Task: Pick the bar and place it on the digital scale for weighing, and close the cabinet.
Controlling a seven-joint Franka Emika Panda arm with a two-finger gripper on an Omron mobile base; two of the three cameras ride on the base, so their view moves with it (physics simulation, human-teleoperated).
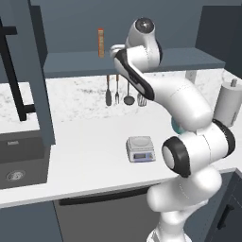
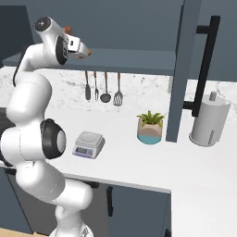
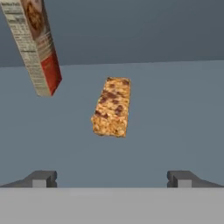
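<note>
Inside the open cabinet (image 1: 28, 71), on its shelf, the bar (image 3: 112, 107) lies flat ahead of the gripper (image 3: 112, 179), whose jaws stand wide and empty. Best to centre the fingers across the bar's narrow sides, clear of the orange box (image 3: 37, 43). Base views add the digital scale (image 1: 140, 148) on the counter (image 1: 94, 142).

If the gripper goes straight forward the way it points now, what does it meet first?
Most likely the bar, lying flat on the cabinet shelf, centred ahead of the open gripper. The orange box stands off to one side.
</note>
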